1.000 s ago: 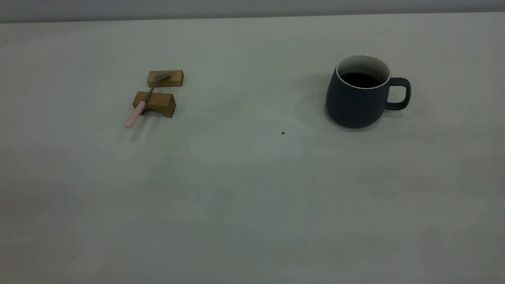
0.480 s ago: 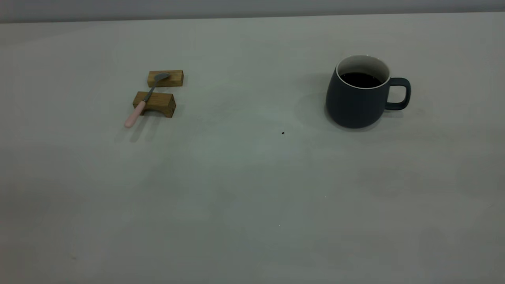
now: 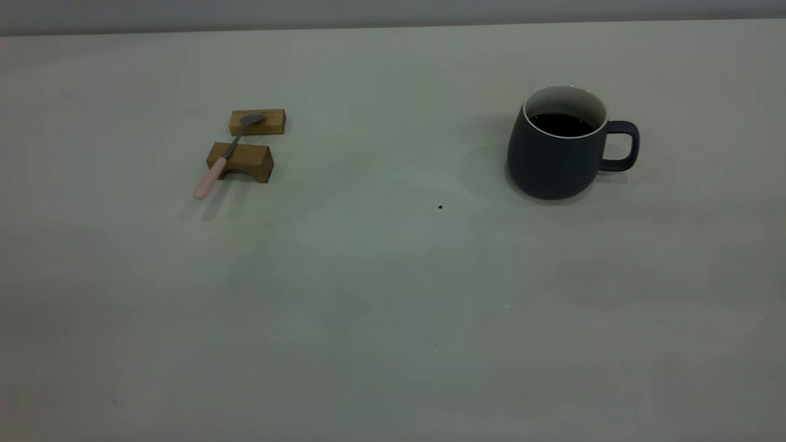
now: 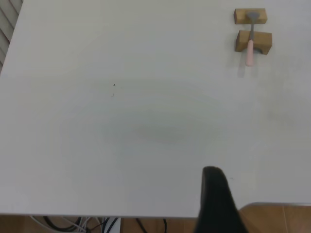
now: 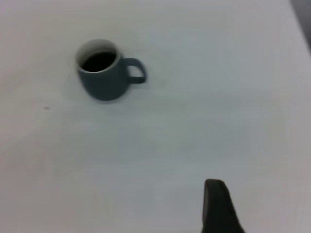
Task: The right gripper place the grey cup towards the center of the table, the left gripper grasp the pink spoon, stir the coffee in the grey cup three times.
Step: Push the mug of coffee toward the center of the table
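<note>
The grey cup (image 3: 556,156) stands upright on the right part of the table (image 3: 393,276), handle turned right, with dark coffee (image 3: 560,124) inside. On the left, the pink spoon (image 3: 221,161) lies across two wooden blocks, its pink handle jutting out toward the front. Neither gripper shows in the exterior view. In the left wrist view the left gripper (image 4: 216,194) is a dark shape above the table's edge, far from the spoon (image 4: 250,43). The right wrist view shows the right gripper (image 5: 216,204) as a dark shape, well apart from the cup (image 5: 103,77).
The spoon's bowl rests on the far brown block (image 3: 258,121), its neck on the arched near block (image 3: 242,161). A tiny dark speck (image 3: 440,207) sits on the table between spoon and cup. The table's edge (image 4: 146,213) has cables and brown floor beyond it.
</note>
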